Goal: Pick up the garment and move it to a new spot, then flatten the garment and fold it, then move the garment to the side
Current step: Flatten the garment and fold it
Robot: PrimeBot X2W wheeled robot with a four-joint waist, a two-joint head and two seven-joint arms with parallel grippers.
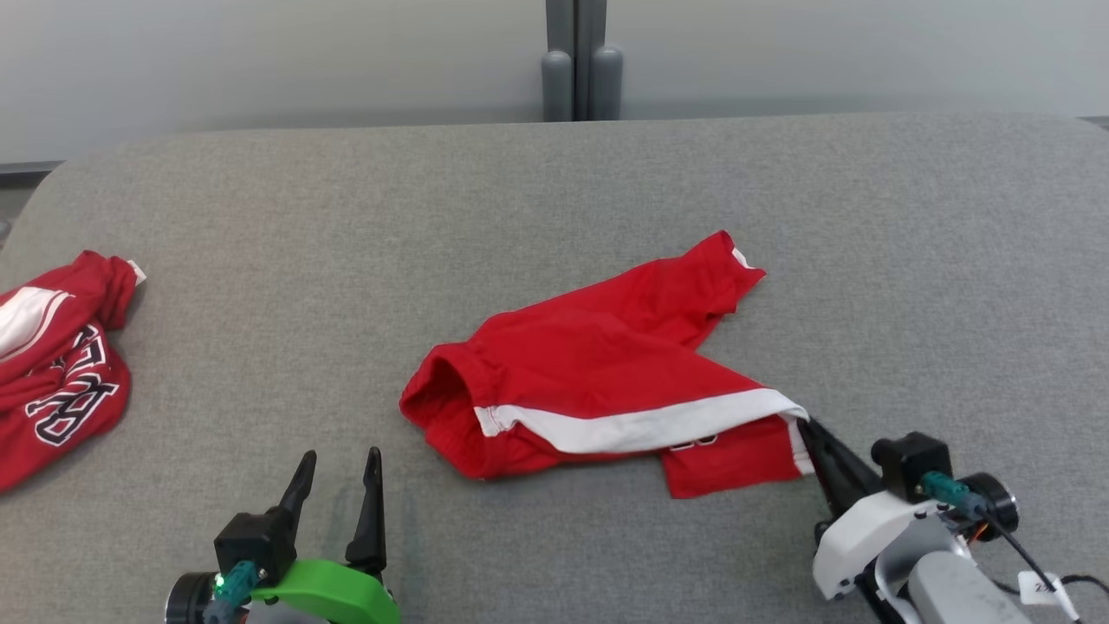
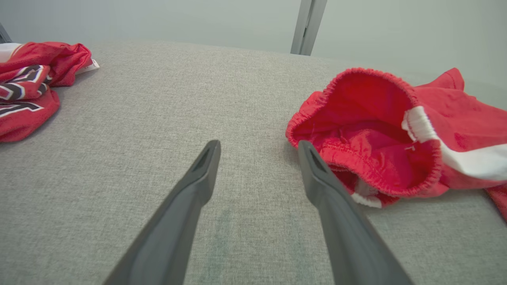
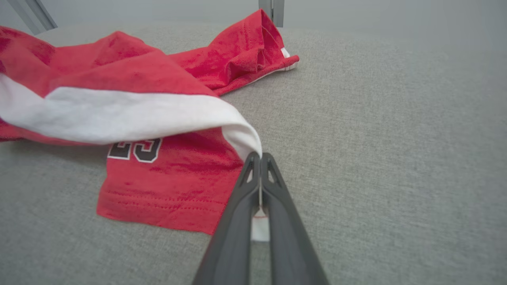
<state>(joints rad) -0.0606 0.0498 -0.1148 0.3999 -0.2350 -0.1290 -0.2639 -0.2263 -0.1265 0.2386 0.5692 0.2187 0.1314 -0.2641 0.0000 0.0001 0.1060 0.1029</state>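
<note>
The garment (image 1: 598,381) is a pair of red shorts with a white side stripe, lying crumpled at the middle of the grey surface. Its elastic waistband (image 2: 356,130) gapes toward my left gripper. My right gripper (image 1: 807,425) is shut on the white hem corner of the garment (image 3: 241,134), and white cloth shows between its fingers (image 3: 273,186). My left gripper (image 1: 340,468) stands open near the front edge, left of the waistband, with nothing between its fingers (image 2: 202,170).
A second red garment (image 1: 52,364) with black-and-white lettering lies bunched at the left edge, also seen as the lettered red cloth (image 2: 31,87). A grey post (image 1: 580,61) stands behind the grey padded table (image 1: 554,191).
</note>
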